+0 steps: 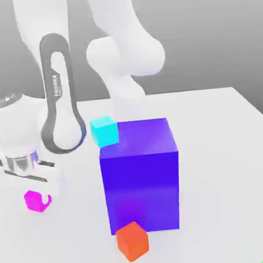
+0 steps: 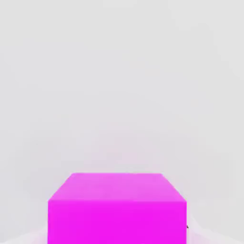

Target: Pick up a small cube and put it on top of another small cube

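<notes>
the white two-finger gripper [image 1: 39,200] is down on the white table [image 1: 226,147], pinching the small bright magenta-pink cube [image 1: 34,200] beside a big blue-purple cube [image 1: 141,175].

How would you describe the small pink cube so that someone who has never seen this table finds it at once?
Start at the big blue-purple cube in the middle of the white table. Look toward the exterior view's left, under the white robot hand, where the small pink cube sits low between the fingers. It alone is magenta; the other small cubes are cyan, orange-red and green.
</notes>
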Action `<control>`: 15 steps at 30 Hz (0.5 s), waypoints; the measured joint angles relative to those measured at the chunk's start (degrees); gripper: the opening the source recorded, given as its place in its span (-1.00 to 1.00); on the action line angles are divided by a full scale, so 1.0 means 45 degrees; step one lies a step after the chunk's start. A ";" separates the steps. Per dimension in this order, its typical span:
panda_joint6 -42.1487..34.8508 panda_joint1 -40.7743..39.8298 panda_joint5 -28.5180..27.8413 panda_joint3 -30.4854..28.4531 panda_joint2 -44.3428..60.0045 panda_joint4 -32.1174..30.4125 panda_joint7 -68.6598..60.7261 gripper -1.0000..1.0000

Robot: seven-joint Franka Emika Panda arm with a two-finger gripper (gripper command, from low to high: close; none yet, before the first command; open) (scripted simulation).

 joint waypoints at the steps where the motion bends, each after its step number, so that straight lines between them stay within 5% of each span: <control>1: -0.0334 0.0171 -0.0672 -0.0332 -0.0468 -0.0111 0.0497 -1.00; 5: -0.1698 0.0860 -0.2635 -0.0502 -0.1485 0.0107 0.2146 -1.00; 15: -0.4368 0.4801 -0.3203 0.2153 0.0077 0.4119 0.5245 -1.00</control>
